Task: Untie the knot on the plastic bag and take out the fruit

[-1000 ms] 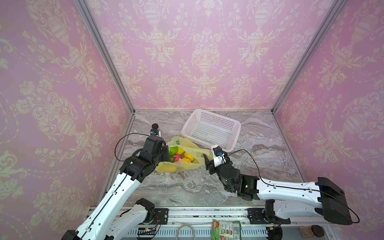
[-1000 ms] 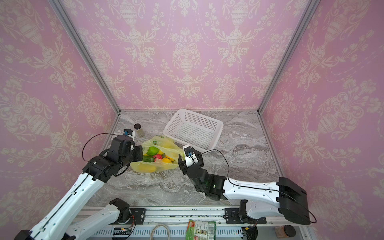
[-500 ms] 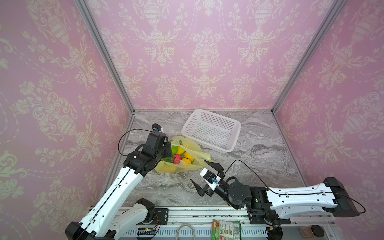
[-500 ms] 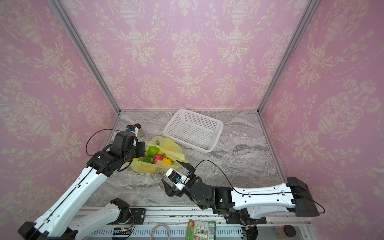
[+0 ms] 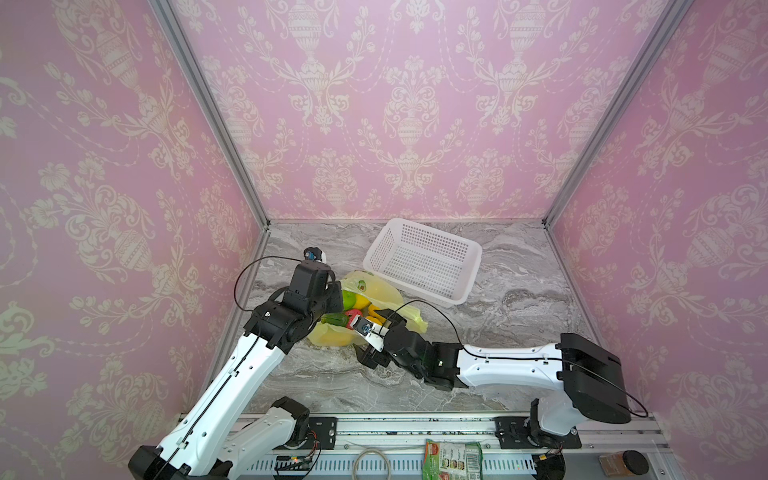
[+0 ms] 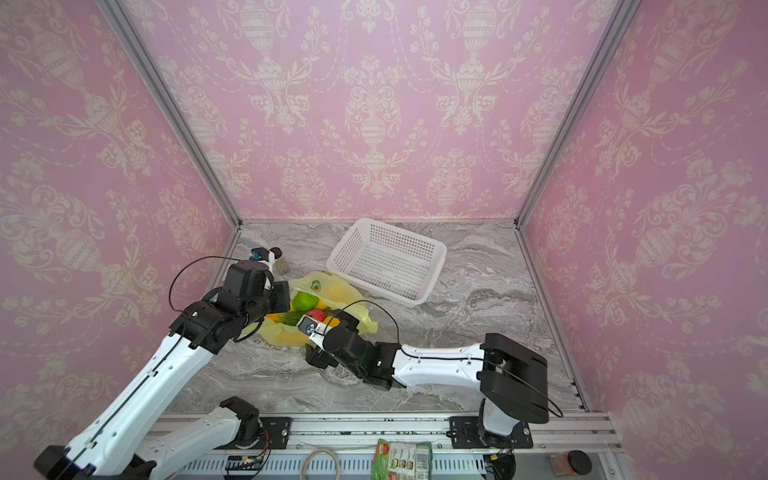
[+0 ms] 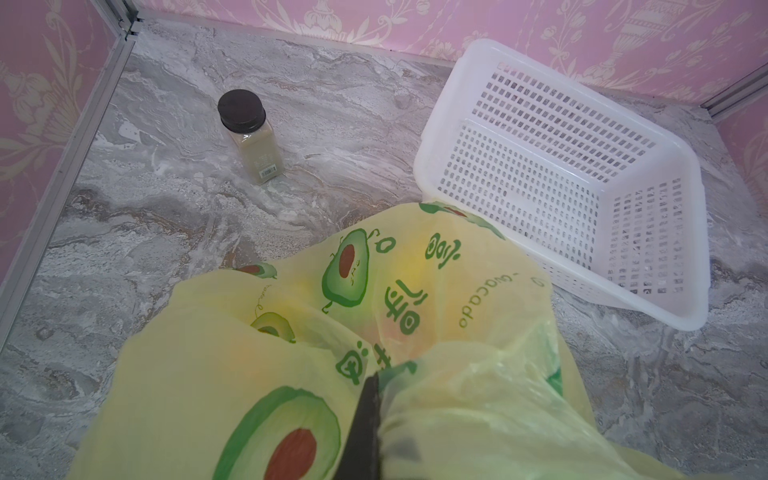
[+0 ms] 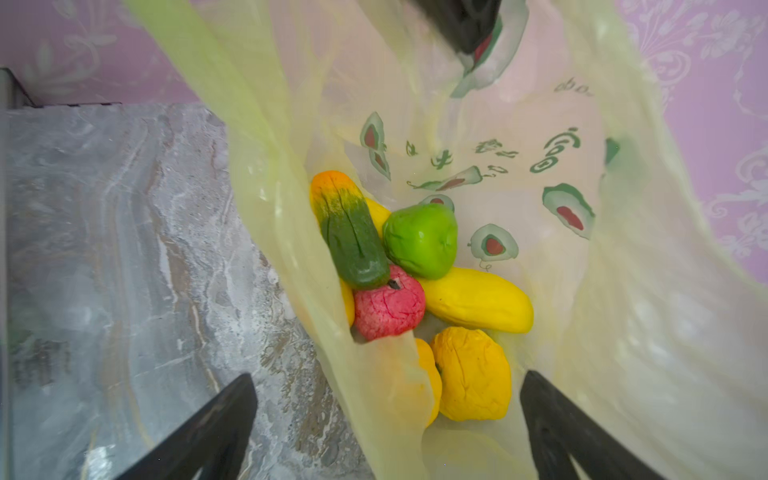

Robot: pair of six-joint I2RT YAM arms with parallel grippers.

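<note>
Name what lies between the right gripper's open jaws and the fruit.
In the right wrist view, only the plastic bag's thin front edge: it rises between the right gripper's jaws, partly veiling one yellow piece; the other fruit lies uncovered.

Right fingers (image 8: pixel 208 432) back at plastic bag (image 8: pixel 623 311)

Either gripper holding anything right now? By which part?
Left gripper is shut on the thin yellow-green avocado-print plastic bag, pinching the film at its mouth rim. Right gripper is open and holds nothing.
</note>
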